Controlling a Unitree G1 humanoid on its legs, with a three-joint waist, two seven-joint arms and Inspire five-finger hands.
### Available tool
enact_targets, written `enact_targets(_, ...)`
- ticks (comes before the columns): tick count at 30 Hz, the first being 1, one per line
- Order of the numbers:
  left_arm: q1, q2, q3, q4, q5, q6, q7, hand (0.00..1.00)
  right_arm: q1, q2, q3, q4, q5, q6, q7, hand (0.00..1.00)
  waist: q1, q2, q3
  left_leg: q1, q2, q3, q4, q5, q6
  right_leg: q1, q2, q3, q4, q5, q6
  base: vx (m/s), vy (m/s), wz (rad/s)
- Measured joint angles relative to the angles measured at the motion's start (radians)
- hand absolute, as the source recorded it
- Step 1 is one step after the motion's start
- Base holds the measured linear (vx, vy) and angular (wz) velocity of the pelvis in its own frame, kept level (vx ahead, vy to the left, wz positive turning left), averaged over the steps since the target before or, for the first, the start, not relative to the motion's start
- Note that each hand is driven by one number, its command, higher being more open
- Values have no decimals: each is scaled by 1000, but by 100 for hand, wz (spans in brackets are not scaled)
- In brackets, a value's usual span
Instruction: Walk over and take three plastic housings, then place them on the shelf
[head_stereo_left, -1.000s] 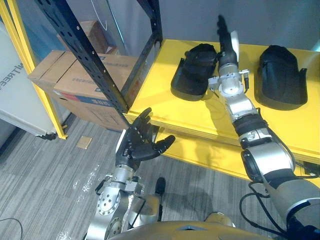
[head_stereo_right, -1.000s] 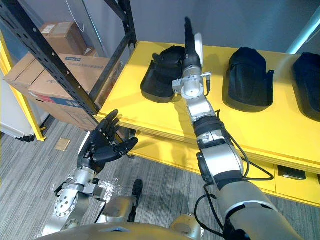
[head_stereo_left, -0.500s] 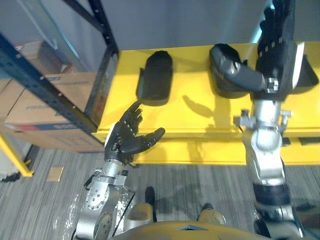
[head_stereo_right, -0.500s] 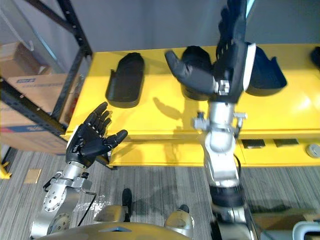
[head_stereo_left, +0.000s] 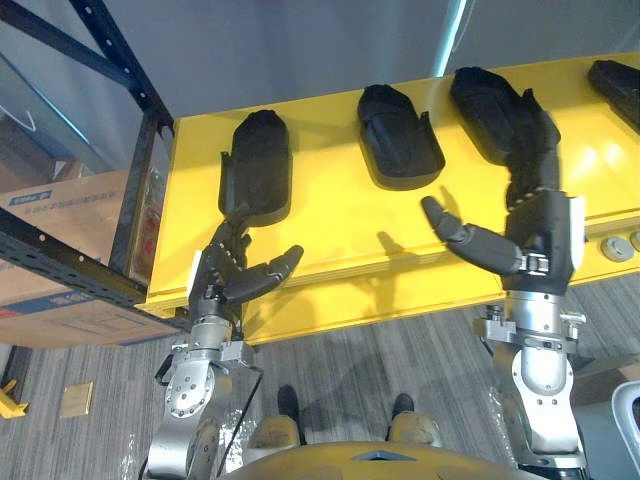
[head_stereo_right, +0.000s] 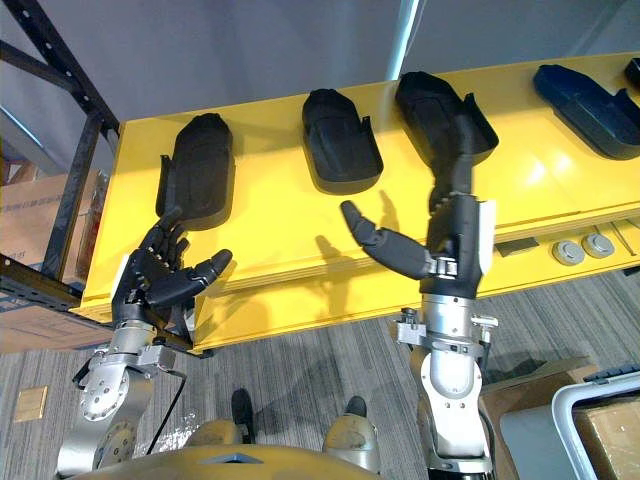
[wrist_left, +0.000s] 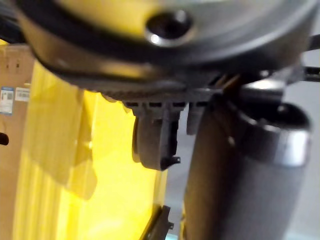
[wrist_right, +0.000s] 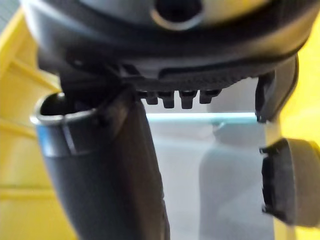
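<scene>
Three black plastic housings lie in a row on the yellow shelf surface (head_stereo_left: 330, 215): a left one (head_stereo_left: 258, 178), a middle one (head_stereo_left: 400, 136) and a right one (head_stereo_left: 495, 100). A fourth dark housing (head_stereo_right: 585, 95) lies at the far right. My left hand (head_stereo_left: 235, 275) is open at the surface's front edge, just below the left housing and holding nothing. My right hand (head_stereo_left: 530, 235) is open, fingers straight up and thumb spread out. It hovers over the front of the surface, its fingertips overlapping the right housing's near end. The left wrist view shows a housing (wrist_left: 155, 145) on the yellow surface.
A black rack upright (head_stereo_left: 110, 60) and its crossbar border the surface on the left, with cardboard boxes (head_stereo_left: 50, 200) behind. Two round silver parts (head_stereo_right: 580, 248) lie on a lower ledge at the right. A white bin (head_stereo_right: 585, 420) stands on the grey floor at the lower right.
The whole picture has swung along the shelf, so the camera moved. My right hand has moved from over the housings to the surface's front. The left hand stays open.
</scene>
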Motion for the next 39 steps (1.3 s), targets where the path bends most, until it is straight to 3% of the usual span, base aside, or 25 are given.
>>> enact_targets(10, -115, -7, 40, 69, 20, 60, 85, 100, 46, 31, -49, 0, 15, -29, -39, 100, -26, -6, -14, 1, 2, 42, 11, -16, -1, -15, 5, 46, -16, 15, 0, -1, 8, -12)
enact_targets(22, -163, -7, 63, 134, 12, 62, 113, 100, 61, 32, -49, 0, 6, -30, -19, 100, -33, -7, -17, 15, 3, 77, 10, -27, -2, -17, 9, 76, -34, 26, 0, 0, 7, -8)
enact_targets(26, -148, -8, 63, 114, 12, 65, 76, 100, 74, 58, -47, -4, 18, -37, -8, 100, -32, -7, -18, 15, 3, 75, 10, -27, -2, -16, 10, 74, -34, 26, 1, 0, 0, 0)
enact_targets(33, -2, -32, 53, -55, 19, 80, -85, 100, 100, 79, 24, -69, 18, -37, -18, 100, -24, -10, -34, 12, 3, 53, 8, -29, -3, 7, 9, 46, -54, 28, 4, 7, -1, 9)
enact_targets(39, 61, -31, 58, -65, 22, 36, -172, 100, 98, 79, 54, -70, 18, -37, -38, 100, 3, -8, -55, 9, 3, 32, 4, -29, -3, 28, 9, 16, -68, 28, 4, 0, 1, 13)
